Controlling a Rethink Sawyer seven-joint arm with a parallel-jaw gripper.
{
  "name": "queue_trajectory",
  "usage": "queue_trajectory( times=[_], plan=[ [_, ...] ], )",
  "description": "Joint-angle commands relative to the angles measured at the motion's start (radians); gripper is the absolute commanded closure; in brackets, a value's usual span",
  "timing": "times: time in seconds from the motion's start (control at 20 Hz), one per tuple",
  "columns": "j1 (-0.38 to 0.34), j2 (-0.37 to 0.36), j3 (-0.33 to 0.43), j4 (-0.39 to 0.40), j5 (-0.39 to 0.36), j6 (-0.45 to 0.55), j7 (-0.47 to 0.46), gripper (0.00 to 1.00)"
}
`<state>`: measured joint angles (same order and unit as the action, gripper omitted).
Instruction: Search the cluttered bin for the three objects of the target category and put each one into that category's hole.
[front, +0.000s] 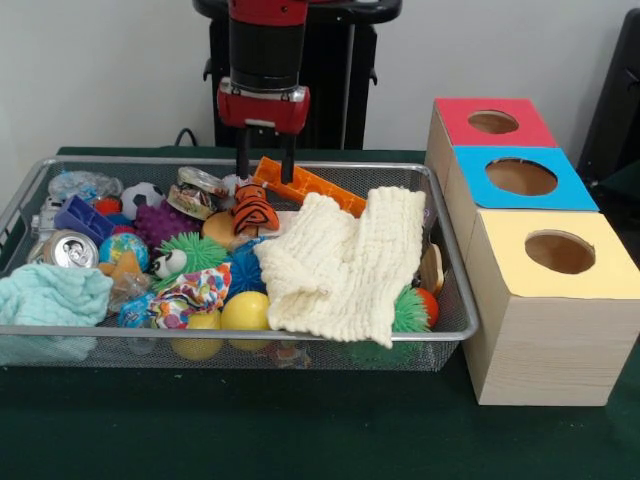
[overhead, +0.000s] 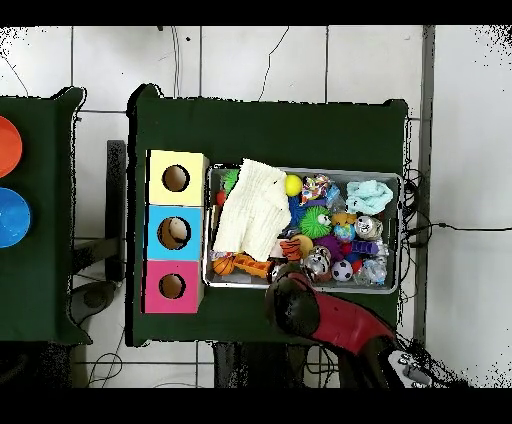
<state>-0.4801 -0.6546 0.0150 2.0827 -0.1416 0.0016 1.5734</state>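
Up front, the wire bin (front: 455, 300) is packed with toys under a cream cloth (front: 345, 265). At its far edge the gripper (front: 266, 176) hangs, jaws parted over an orange-and-black striped toy (front: 253, 208). Blue hole (overhead: 174, 233) seems occupied; sorting looks unfinished.
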Motion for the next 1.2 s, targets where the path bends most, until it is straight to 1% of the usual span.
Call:
queue_trajectory(
  times=[0.05,0.3,0.55,0.7,1.05,1.2],
  plan=[
    [-0.042,0.057,0.147,-0.184,-0.049,0.09,0.02,0.0],
    [-0.05,0.093,0.154,-0.231,-0.078,0.089,0.008,0.0],
    [-0.049,0.09,0.154,-0.245,-0.095,0.102,0.014,0.0],
    [-0.031,0.095,0.14,-0.266,-0.097,0.116,0.016,0.0],
    [-0.016,0.135,0.123,-0.291,-0.117,0.067,0.036,0.0],
    [-0.01,0.164,0.12,-0.302,-0.123,0.039,0.048,0.0]
  ],
)
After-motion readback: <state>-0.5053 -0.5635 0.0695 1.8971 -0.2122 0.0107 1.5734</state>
